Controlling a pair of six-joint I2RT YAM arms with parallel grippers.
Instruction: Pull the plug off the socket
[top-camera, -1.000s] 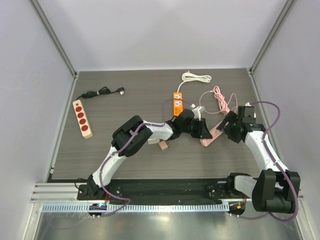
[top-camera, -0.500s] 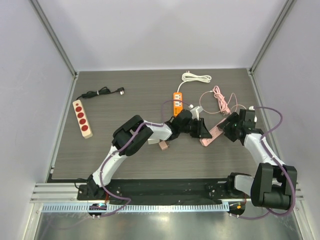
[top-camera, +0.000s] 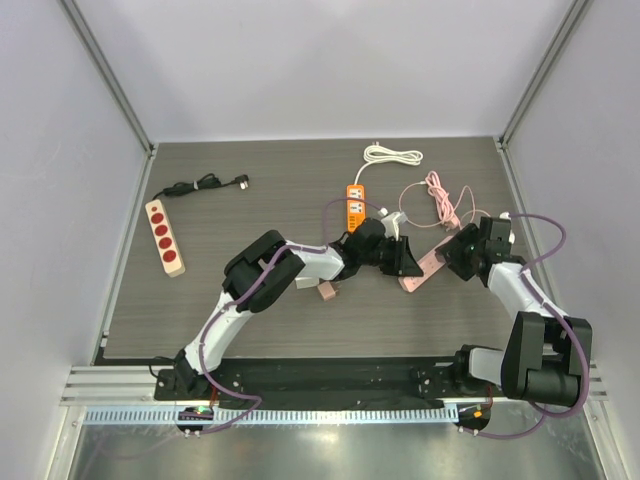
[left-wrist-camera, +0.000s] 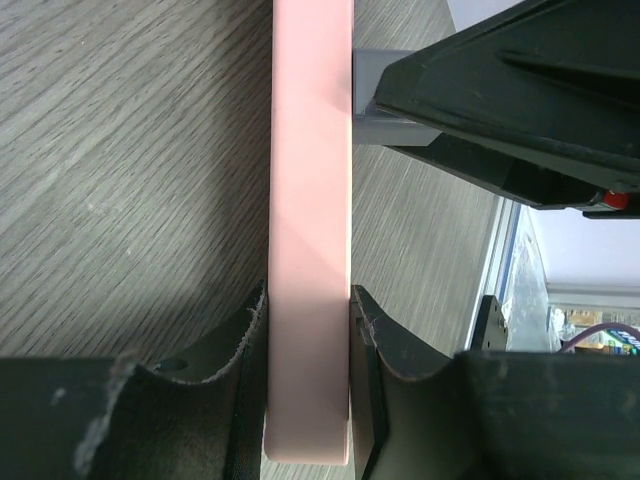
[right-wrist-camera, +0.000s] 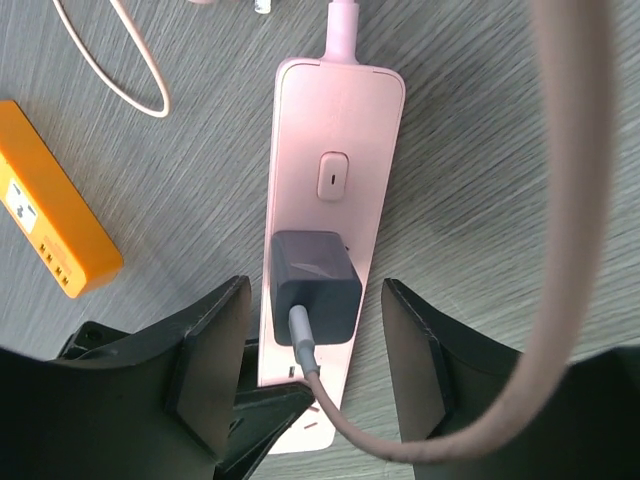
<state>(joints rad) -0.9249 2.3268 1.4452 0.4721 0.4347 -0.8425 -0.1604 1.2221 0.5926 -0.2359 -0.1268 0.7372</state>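
A pink power strip (right-wrist-camera: 330, 200) is held just off the table, with a dark grey plug (right-wrist-camera: 312, 287) seated in it and a pinkish cable (right-wrist-camera: 400, 440) running off the plug. My left gripper (left-wrist-camera: 308, 330) is shut on the near end of the strip (left-wrist-camera: 310, 200), its jaws pressed on the top face and the underside. My right gripper (right-wrist-camera: 312, 350) is open, its fingers (right-wrist-camera: 210, 340) standing either side of the plug and clear of it. In the top view the left gripper (top-camera: 405, 262) and the right gripper (top-camera: 458, 255) meet at the strip (top-camera: 425, 268).
An orange power strip (top-camera: 355, 208) with a white cable (top-camera: 392, 155) lies behind. A coiled pink cable (top-camera: 440, 200) lies by it. A beige strip with red sockets (top-camera: 164, 237) and a black cable (top-camera: 205, 184) lie far left. A small pink block (top-camera: 326, 291) lies near the left arm.
My right gripper has moved in a little toward the strip and plug. The left gripper stays clamped on the strip.
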